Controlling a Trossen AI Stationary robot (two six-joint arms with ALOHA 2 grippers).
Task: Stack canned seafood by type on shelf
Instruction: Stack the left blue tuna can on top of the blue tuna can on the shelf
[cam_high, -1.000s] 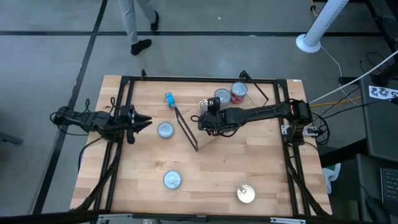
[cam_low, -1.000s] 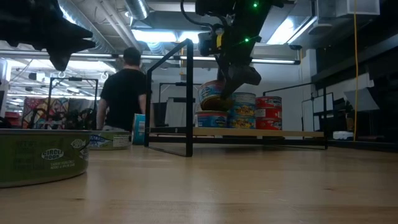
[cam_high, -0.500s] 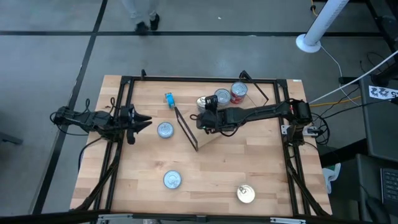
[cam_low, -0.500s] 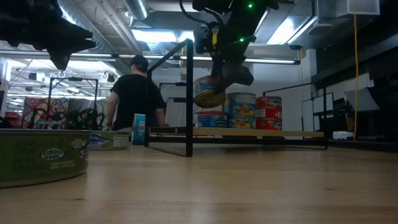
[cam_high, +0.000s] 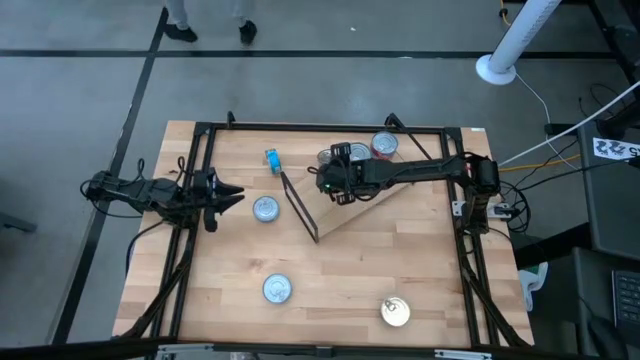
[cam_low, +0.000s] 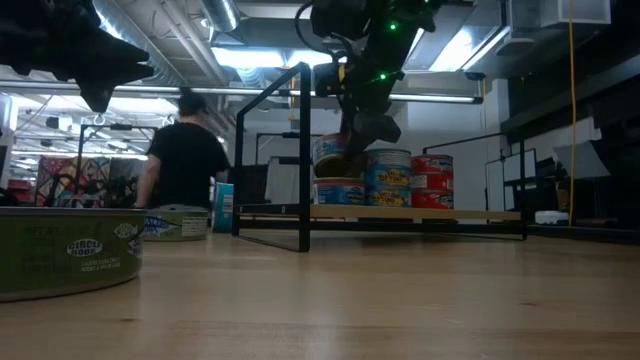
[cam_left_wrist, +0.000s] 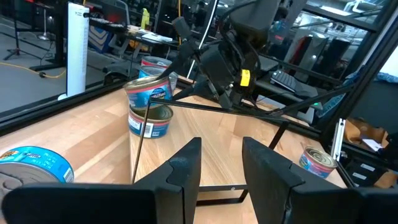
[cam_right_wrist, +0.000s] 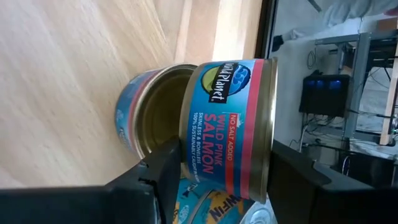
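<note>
One salmon tin (cam_right_wrist: 227, 127) sits clamped in our right jaws (cam_high: 338, 180), poised just above a matching tin (cam_right_wrist: 146, 118) on the shelf (cam_low: 400, 212) at twelve o'clock, so like stacks on like. Our left jaws (cam_left_wrist: 219, 163) wait at nine o'clock, narrowly parted, empty, beside a loose tin (cam_high: 265, 208).

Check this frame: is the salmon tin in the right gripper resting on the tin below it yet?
Cannot tell. In the low view the right gripper holds the salmon tin just at the lower tin, and no view plainly shows contact or gap.
</note>
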